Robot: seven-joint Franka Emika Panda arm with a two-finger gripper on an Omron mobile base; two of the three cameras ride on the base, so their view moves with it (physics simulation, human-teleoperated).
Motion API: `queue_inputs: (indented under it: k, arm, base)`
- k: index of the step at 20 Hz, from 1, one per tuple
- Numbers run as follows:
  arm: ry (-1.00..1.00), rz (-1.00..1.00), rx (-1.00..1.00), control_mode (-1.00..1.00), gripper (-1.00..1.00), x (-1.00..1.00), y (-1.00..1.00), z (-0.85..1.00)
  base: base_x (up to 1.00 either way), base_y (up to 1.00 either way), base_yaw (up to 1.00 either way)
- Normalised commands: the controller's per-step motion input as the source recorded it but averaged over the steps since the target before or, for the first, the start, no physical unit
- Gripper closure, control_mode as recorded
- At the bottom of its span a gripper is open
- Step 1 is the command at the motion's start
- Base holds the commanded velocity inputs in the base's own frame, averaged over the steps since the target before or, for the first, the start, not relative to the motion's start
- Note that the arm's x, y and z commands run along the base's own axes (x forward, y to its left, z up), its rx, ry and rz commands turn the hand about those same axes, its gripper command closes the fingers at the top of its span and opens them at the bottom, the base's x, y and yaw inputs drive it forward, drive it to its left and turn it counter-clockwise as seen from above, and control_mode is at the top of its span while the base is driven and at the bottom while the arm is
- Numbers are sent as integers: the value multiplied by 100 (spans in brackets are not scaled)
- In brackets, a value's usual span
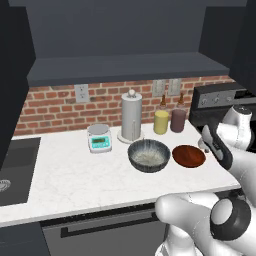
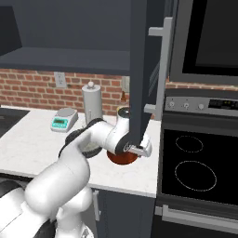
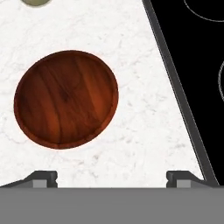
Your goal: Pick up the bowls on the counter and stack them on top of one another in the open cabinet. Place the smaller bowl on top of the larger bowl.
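Note:
The smaller bowl [image 3: 65, 99], shallow and reddish-brown, lies on the white counter [image 3: 131, 144] up and to the left of my gripper [image 3: 111, 178]. The gripper's two fingertips [image 3: 43, 177] stand wide apart over bare counter, open with nothing between them. From the left base view the gripper [image 1: 206, 145] hovers just right of the smaller bowl [image 1: 188, 156], and the larger bowl [image 1: 149, 155], dark grey and ribbed, sits beside it on the left. The cabinet [image 1: 130, 67] hangs open above the counter [image 1: 75, 175]. In the right base view the smaller bowl [image 2: 122, 159] shows under my hand [image 2: 142, 149].
Behind the bowls stand a paper towel holder [image 1: 131, 117], a kitchen scale [image 1: 99, 138], a yellow jar [image 1: 161, 121] and a mauve jar [image 1: 178, 120]. A sink [image 1: 15, 170] lies far left. The black stove [image 2: 195, 162] borders the counter on the right. A dark open cabinet door [image 2: 142, 69] hangs beside my hand.

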Motion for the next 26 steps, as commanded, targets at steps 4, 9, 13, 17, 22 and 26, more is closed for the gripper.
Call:
queue_inputs:
  k: [4, 9, 13, 17, 22, 26]
  arm:
    - [0, -1, 12, -100, -100, 52, -2, -64]
    - [0, -4, 5, -100, -100, 36, 9, -33]
    - [1, -1, 0, -100, -100, 10, 9, -11]
    - [7, -1, 0, -100, -100, 3, 0, -30]
    - [5, -6, 4, -100, -100, 1, 0, -34]
    - [1, -3, 5, -100, -100, 1, 0, -10]
  base:
    - [0, 0, 0]
    - [0, 0, 0]
    - [0, 0, 0]
    - [0, 0, 0]
    - [0, 0, 0]
    - [0, 0, 0]
